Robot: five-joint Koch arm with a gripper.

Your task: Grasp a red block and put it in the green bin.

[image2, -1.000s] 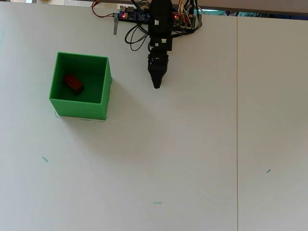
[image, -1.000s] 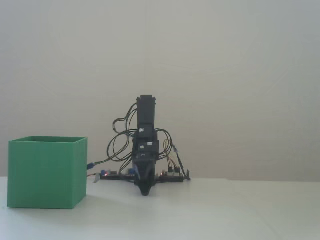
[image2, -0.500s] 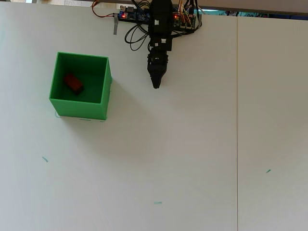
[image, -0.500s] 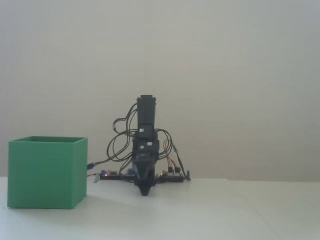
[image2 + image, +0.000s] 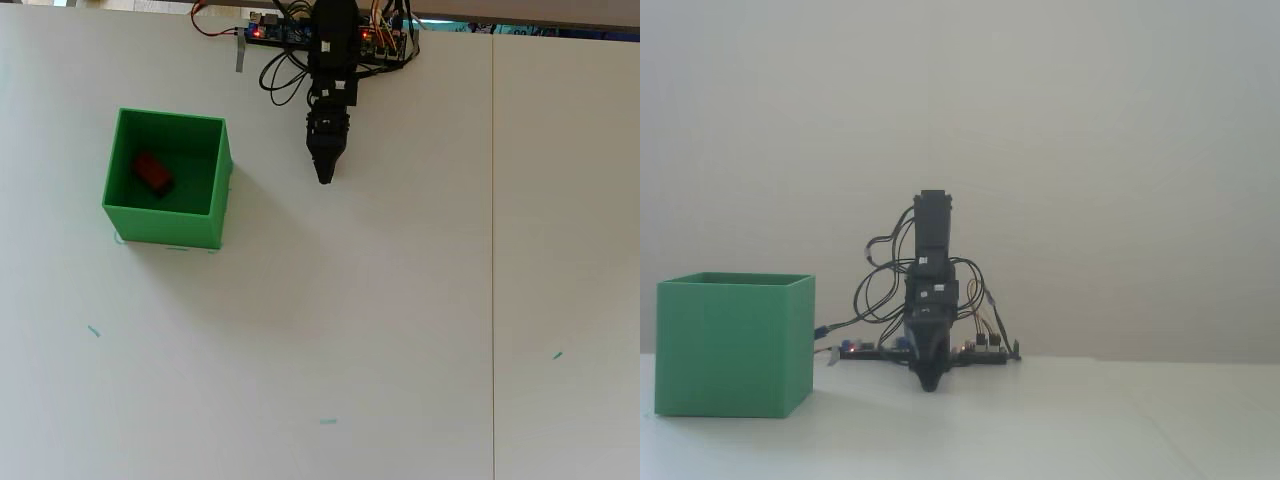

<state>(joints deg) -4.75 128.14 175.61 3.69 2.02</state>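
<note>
One matte red block (image 5: 152,172) inside thin-walled cube green bin (image 5: 218,190).

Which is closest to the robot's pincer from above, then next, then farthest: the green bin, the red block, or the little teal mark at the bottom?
Measured from the pincer in the overhead view:
1. The green bin, to its left; its near wall is closest.
2. The red block, farther left, inside the bin.
3. The teal mark, far below on the table.
</note>
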